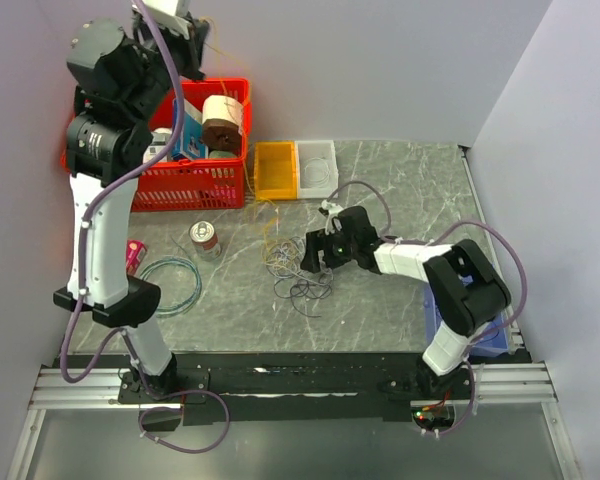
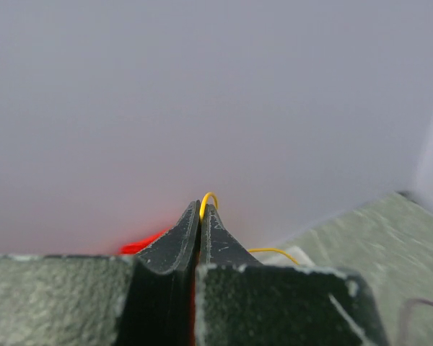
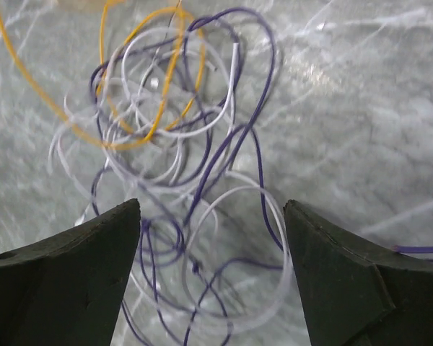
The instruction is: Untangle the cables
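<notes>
The cables lie in a heap point(image 1: 295, 272) at the table's middle: dark purple point(image 3: 254, 122), pale white point(image 3: 231, 79) and yellow-orange point(image 3: 162, 108) loops tangled together. My left gripper point(image 1: 195, 40) is raised high above the red basket and is shut on a yellow wire point(image 2: 209, 196), which loops out past the closed fingertips point(image 2: 215, 220). Thin yellow strands point(image 1: 265, 225) hang down toward the heap. My right gripper point(image 1: 310, 255) is open and empty, just above the heap, with its fingers point(image 3: 94, 252) on either side of purple and white loops.
A red basket point(image 1: 195, 185) with tape rolls stands at the back left. An orange box point(image 1: 276, 170) and a clear box point(image 1: 317, 165) sit behind the heap. A can point(image 1: 205, 238), a teal coil point(image 1: 170, 285) and a pink object point(image 1: 135, 255) lie left.
</notes>
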{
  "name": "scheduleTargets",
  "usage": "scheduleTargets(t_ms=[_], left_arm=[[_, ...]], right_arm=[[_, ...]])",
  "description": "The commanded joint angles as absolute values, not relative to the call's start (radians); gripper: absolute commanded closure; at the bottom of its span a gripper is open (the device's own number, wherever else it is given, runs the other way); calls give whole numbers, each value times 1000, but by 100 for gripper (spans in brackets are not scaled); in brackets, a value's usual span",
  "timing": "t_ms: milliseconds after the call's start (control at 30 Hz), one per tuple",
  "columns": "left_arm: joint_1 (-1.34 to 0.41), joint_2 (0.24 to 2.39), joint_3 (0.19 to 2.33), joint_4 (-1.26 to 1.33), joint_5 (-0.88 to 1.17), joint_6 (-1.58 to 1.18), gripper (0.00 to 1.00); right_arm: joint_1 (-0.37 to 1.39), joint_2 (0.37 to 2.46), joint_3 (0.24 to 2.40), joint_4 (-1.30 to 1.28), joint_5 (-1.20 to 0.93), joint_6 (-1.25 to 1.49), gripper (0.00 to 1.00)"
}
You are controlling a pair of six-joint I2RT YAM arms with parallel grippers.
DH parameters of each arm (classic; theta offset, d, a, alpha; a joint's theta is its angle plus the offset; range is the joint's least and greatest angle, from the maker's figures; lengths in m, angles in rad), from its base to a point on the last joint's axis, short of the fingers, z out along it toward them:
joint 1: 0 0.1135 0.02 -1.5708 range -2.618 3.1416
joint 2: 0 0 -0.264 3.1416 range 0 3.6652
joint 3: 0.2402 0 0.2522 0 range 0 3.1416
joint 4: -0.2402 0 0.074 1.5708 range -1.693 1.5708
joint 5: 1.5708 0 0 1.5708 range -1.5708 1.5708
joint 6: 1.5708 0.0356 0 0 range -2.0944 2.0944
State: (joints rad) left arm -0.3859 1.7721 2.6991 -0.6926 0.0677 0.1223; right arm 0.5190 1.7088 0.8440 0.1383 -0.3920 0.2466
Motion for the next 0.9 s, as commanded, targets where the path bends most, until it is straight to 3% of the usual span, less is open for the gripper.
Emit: scheduleTargets(t_ms=[0, 233, 567, 867], left_arm=[[-383, 1697, 2699, -503, -159, 256, 99], [-383, 1618, 2546, -502, -103, 304, 99], [-383, 1577, 2520, -545, -67, 276, 99], [-383, 1568, 2540, -569, -58, 276, 99]], right_arm=[[531, 1573, 836, 97, -373, 97, 12], [601, 1390, 899, 242, -391, -38, 4], [706, 1722, 1249, 364, -491, 41, 0], [710, 1850, 1321, 338, -431, 32, 13]])
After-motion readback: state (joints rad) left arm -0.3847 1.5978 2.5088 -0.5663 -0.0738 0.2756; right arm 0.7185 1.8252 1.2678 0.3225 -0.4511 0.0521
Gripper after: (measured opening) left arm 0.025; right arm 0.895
